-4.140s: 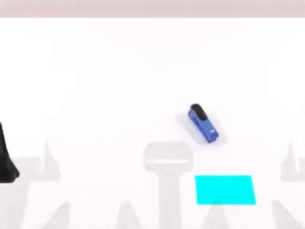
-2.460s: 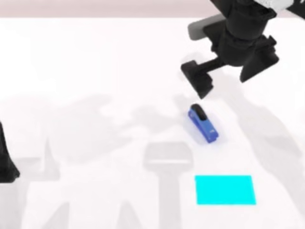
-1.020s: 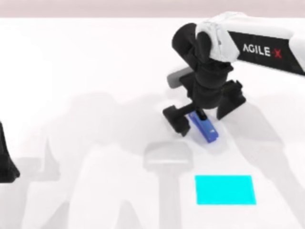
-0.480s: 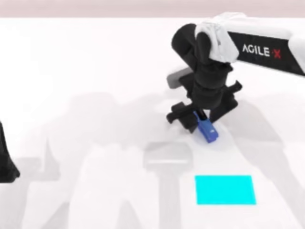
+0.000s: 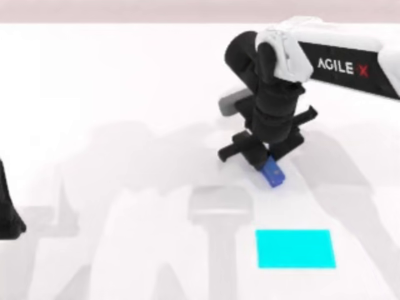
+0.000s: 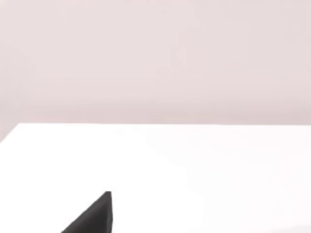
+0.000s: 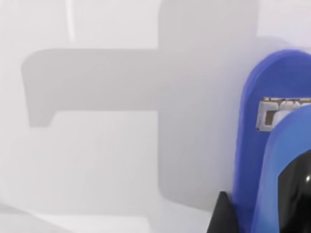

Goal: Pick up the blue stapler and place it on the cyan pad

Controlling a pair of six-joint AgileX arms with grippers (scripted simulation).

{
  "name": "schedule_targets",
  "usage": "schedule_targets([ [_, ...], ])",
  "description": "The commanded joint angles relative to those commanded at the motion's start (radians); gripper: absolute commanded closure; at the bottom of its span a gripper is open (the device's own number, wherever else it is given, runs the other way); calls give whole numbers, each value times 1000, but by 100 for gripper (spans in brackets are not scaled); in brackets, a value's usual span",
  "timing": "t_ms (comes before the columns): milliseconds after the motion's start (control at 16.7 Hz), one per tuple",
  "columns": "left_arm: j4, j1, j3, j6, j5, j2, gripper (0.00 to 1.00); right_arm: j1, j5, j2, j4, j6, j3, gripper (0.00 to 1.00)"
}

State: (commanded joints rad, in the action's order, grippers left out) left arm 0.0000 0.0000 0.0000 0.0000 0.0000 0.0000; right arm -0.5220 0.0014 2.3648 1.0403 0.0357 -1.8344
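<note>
The blue stapler (image 5: 274, 173) lies right of the table's middle, and only its near end shows from under my right gripper (image 5: 266, 157). That gripper stands straight over it with its fingers drawn in against the stapler's sides, shut on it. In the right wrist view the stapler (image 7: 250, 145) fills the edge of the picture, its black cap (image 7: 294, 194) shows, and one dark fingertip (image 7: 222, 216) presses against its side. The cyan pad (image 5: 295, 248) lies flat near the front edge, a short way in front of the stapler, with nothing on it.
My left arm (image 5: 7, 212) stays parked at the table's left edge. Its wrist view shows only a dark fingertip, the white tabletop (image 6: 194, 170) and a pale wall behind it. Grey shadows of the arms fall across the table.
My right arm came in from the back right and lowered over the stapler. Over the last second its fingers drew together onto the stapler's sides. The left arm has not moved.
</note>
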Motion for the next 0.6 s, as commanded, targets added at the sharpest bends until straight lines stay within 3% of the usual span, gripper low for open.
schedule_targets([
  [600,0,0,0,0,0,0,0,2,1,-11,73,1,-70,100],
])
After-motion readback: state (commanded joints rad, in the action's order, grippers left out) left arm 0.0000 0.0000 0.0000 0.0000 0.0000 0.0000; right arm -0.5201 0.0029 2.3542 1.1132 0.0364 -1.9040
